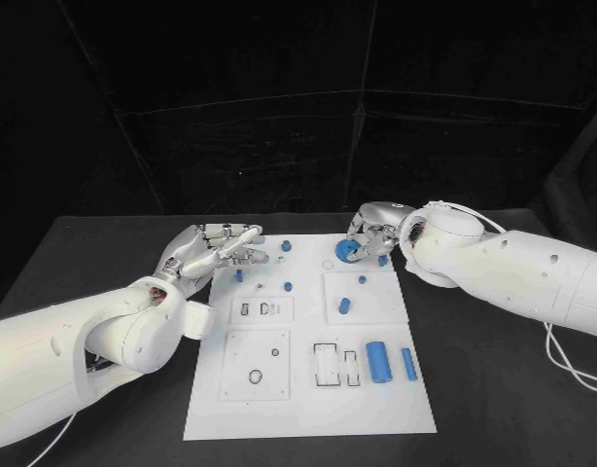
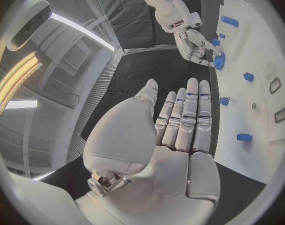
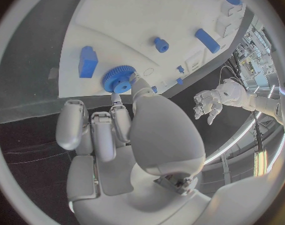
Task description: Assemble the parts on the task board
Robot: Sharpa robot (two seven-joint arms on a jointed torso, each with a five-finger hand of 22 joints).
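The white task board lies in the middle of the black table. At its far edge my right hand pinches a blue gear between thumb and fingertips, low over the board. The right wrist view has the gear at the fingertips, beside a blue block. My left hand hovers at the board's far left corner, its fingers stretched out straight and holding nothing. In the left wrist view the right hand and the gear lie ahead.
Two blue cylinders lie on the board's near right. Small blue pieces are scattered over the far half. Cut-out recesses mark the near left. A white cable trails at the right.
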